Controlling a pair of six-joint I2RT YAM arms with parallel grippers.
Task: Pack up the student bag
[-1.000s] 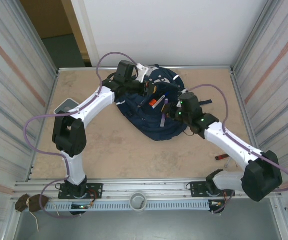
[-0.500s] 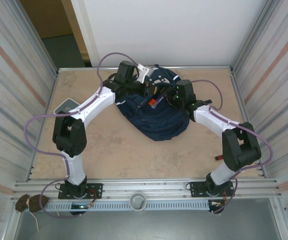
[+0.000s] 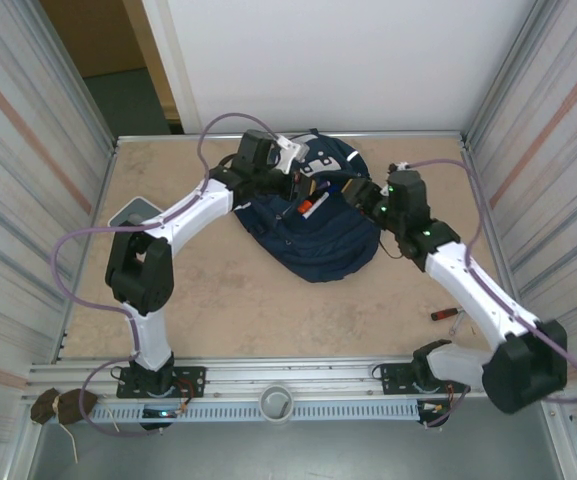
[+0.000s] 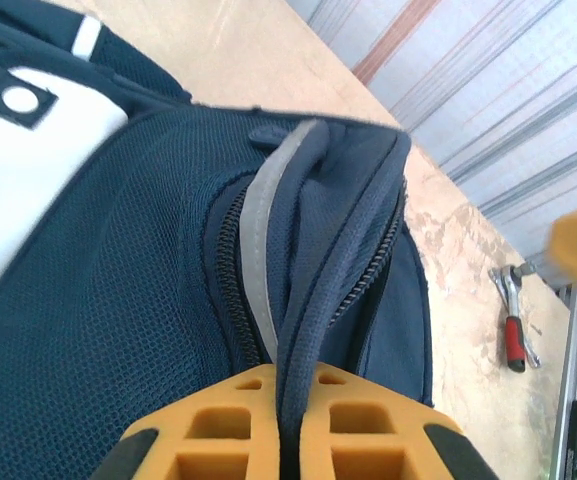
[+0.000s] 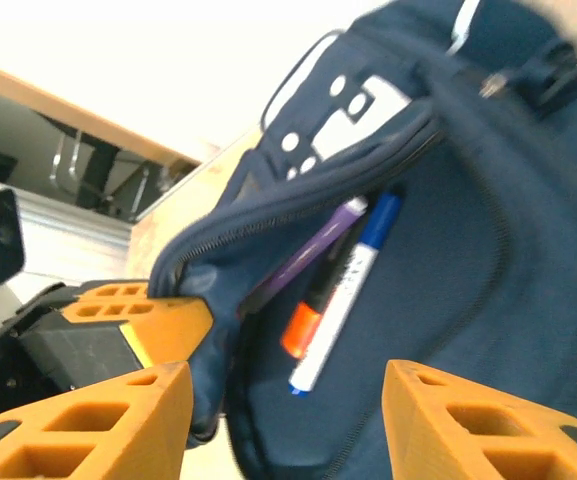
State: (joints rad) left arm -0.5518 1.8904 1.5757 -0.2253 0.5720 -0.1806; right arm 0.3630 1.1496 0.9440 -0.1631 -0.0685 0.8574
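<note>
The student bag point(image 3: 313, 240) lay back-centre on the surface point(image 3: 198, 290). Its pocket lip was pinched tight in the left end effector point(image 4: 286, 405), likely to hold the mouth open around the pens point(image 5: 343, 290). Just beside it, the right end effector point(image 5: 286, 410) stood half open, gripping nothing.

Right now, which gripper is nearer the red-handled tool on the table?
Right. The right gripper hangs open at the right side of the student bag, up-table from the red-handled tool; the left gripper pinches the bag's edge farther left.

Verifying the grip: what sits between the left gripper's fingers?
A zippered fold of the student bag, pinched by the left gripper; shown in the left wrist view.
</note>
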